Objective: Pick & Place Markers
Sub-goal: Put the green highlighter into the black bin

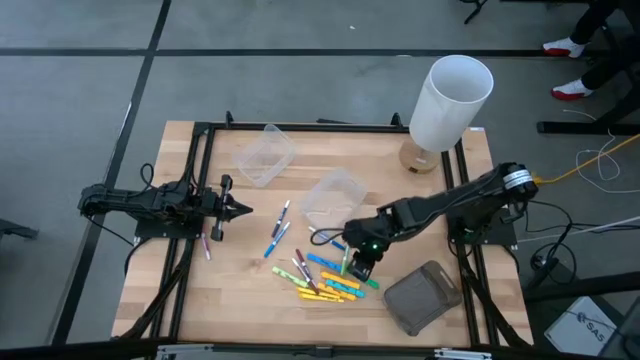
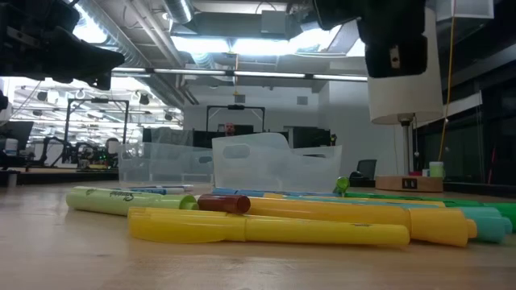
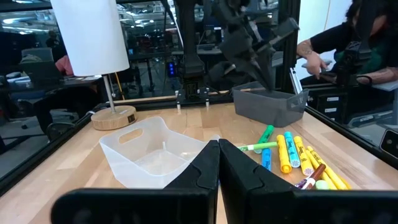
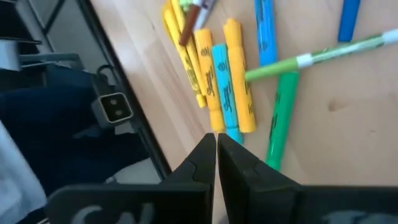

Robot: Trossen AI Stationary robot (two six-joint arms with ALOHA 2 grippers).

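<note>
Right now I see the markers (image 1: 322, 278) heaped low in the centre of the high view, on the table (image 1: 240, 300). Just above them hangs my right gripper (image 1: 361, 272), fingers pinched together, empty. Farther off at middle left, my left gripper (image 1: 243, 209) waits, closed, empty.

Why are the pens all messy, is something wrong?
The markers lie scattered loose on the table, none in the clear tubs. One pen lies alone by the left hand. Nothing looks broken.

Both arms over the table, jaws closed, empty.
</note>
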